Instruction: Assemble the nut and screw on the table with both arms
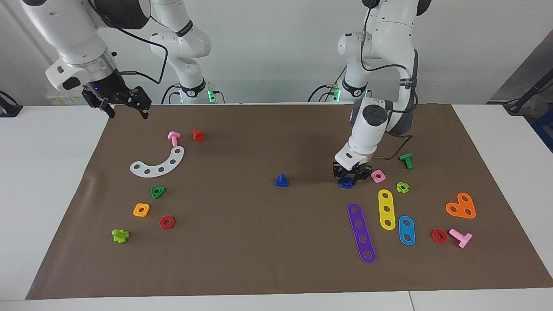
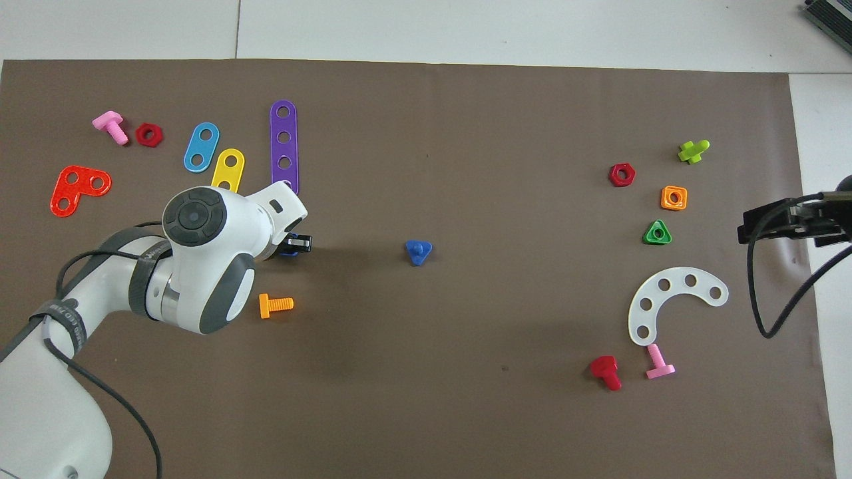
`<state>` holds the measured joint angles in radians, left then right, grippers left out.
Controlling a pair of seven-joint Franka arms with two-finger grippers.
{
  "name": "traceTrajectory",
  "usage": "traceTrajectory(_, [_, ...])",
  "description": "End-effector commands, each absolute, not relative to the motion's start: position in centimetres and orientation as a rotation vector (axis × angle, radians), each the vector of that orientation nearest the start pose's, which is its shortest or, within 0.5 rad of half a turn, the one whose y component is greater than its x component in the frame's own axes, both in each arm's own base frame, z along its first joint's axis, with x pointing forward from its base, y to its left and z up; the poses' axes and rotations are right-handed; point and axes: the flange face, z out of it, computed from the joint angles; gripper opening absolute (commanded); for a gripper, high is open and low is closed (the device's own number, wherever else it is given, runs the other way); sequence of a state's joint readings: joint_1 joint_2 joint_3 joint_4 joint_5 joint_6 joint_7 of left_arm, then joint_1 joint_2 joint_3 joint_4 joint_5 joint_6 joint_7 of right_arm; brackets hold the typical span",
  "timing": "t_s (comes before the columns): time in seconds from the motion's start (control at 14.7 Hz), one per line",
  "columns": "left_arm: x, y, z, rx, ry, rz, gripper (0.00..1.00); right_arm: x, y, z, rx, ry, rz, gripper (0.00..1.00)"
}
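My left gripper (image 1: 351, 177) is down at the nut (image 1: 346, 183), fingers closed around it on the tabletop (image 1: 242, 242). Screw (image 1: 281, 180) stands head-down mid-mat, nearer the left gripper. Right gripper (image 1: 128, 107) waits, fingers wide.

Pale wall (image 1: 276, 52) (plain), white tabletop (image 1: 43, 172)

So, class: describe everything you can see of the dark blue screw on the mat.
The screw is small, dark blue and looks like plastic. It stands on its flat triangular head, its stubby shaft pointing up, near the middle of the brown mat. Nothing touches it but the mat: no other part lies close, and neither gripper is at it.
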<state>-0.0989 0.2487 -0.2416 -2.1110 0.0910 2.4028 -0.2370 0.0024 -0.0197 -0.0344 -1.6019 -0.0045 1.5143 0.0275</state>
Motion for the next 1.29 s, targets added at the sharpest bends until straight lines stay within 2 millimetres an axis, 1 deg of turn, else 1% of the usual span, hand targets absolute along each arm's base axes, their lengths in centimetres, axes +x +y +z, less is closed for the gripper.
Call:
traceTrajectory(0.0, [55.6,-20.3,33.8,-3.107,0.210,-0.017,0.00,53.6,-1.4,62.0,-3.133,0.093,0.103,1.00])
traceTrajectory(0.07, [56.3,-20.6,35.0,-3.108,0.178,-0.014,0.00,53.6,-1.4,62.0,-3.135,0.094,0.101,1.00])
traceTrajectory(0.27, [57.2,-23.5,38.1,-3.129,0.086,-0.079,0.00,53.6,-1.4,62.0,-3.133,0.093,0.103,1.00])
traceTrajectory(0.34, [57.2,-24.9,38.0,-3.134,0.068,-0.079,0.00,53.6,-1.4,62.0,-3.133,0.093,0.103,1.00])
traceTrajectory(0.41, [57.3,-26.3,38.8,-3.143,0.039,-0.105,0.00,53.6,-1.4,62.0,-3.133,0.093,0.103,1.00])
traceTrajectory(0.54, [56.9,-29.5,39.5,-3.127,0.010,-0.163,0.00,53.6,-1.5,62.0,-3.133,0.096,0.103,1.00])
traceTrajectory(0.68, [55.8,-32.5,39.5,-3.129,-0.013,-0.189,0.00,53.6,-1.4,62.0,-3.133,0.093,0.103,1.00])
traceTrajectory(0.75, [55.5,-33.7,39.2,-3.136,-0.023,-0.186,0.00,53.6,-1.4,62.0,-3.133,0.093,0.101,1.00])
traceTrajectory(0.95, [53.5,-38.3,38.5,-3.139,0.014,-0.190,0.00,53.6,-1.4,62.0,-3.133,0.093,0.103,1.00])
traceTrajectory(1.09, [53.5,-38.9,39.0,-3.147,-0.009,-0.205,0.00,53.6,-1.4,62.0,-3.133,0.093,0.103,1.00])
traceTrajectory(1.22, [52.6,-40.2,38.9,-3.152,0.026,-0.206,0.00,53.6,-1.4,62.0,-3.134,0.094,0.104,1.00])
